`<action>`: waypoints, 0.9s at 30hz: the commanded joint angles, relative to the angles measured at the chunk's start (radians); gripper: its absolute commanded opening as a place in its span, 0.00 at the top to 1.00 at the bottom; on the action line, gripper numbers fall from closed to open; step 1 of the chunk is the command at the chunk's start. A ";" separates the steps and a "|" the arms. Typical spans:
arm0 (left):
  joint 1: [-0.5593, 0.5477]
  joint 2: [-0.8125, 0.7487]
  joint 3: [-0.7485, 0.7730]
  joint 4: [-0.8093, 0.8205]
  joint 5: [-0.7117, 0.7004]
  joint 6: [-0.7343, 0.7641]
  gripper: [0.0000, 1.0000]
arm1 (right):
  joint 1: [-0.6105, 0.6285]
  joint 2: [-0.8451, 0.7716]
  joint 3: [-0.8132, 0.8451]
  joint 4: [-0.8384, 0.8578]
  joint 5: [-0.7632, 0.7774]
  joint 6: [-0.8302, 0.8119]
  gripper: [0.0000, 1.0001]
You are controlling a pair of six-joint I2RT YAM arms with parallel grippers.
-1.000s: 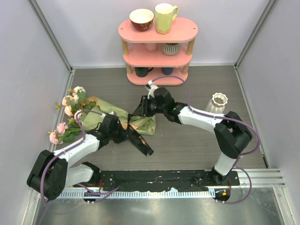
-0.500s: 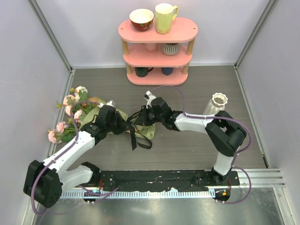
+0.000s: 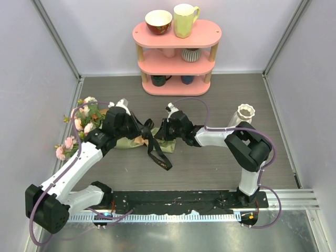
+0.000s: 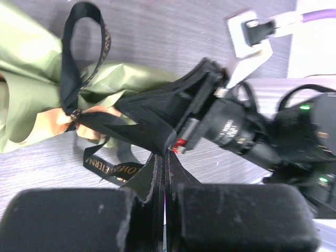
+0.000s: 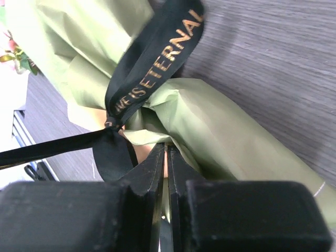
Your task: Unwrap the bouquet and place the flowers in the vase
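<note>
Grey wood-grain table (image 3: pixel 210 163) carries the olive-green paper-wrapped rose bouquet (image 3: pixel 126 143), left of centre, knot intact. Right claw (image 5: pixel 166 149) clamps its paper as anchor; left claw (image 4: pixel 164 157) is pinched together on the black printed ribbon (image 5: pixel 152 63), apparently to pull it loose

The grey wood-grain surface (image 3: pixel 210 157) carries a pink three-tier shelf (image 3: pixel 207 34) at 12 o'clock and a white ribbed vase (image 3: pixel 242 114) upright at 3 o'clock. The olive-wrapped bouquet (image 3: pixel 126 143) lies from centre toward 9, its black ribbon (image 3: pixel 159 156) trailing toward 6. A bowl (image 3: pixel 158 21) and a yellow mug (image 3: pixel 185 20) stand on the shelf's top tier.
</note>
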 commanded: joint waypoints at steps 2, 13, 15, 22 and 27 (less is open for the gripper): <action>0.005 -0.053 0.164 -0.005 0.038 0.063 1.00 | -0.015 0.037 0.020 0.019 0.039 0.002 0.88; 0.005 -0.191 0.416 -0.048 -0.009 0.215 1.00 | -0.021 0.073 0.064 -0.013 0.047 -0.011 0.87; 0.005 -0.206 0.448 -0.029 -0.006 0.235 1.00 | -0.022 0.078 0.069 -0.014 0.047 -0.013 0.88; 0.005 -0.220 0.562 0.040 0.052 0.250 1.00 | -0.021 0.100 0.094 -0.034 0.053 -0.024 0.87; 0.005 -0.205 0.641 0.038 0.060 0.264 1.00 | -0.022 0.109 0.110 -0.051 0.050 -0.030 0.87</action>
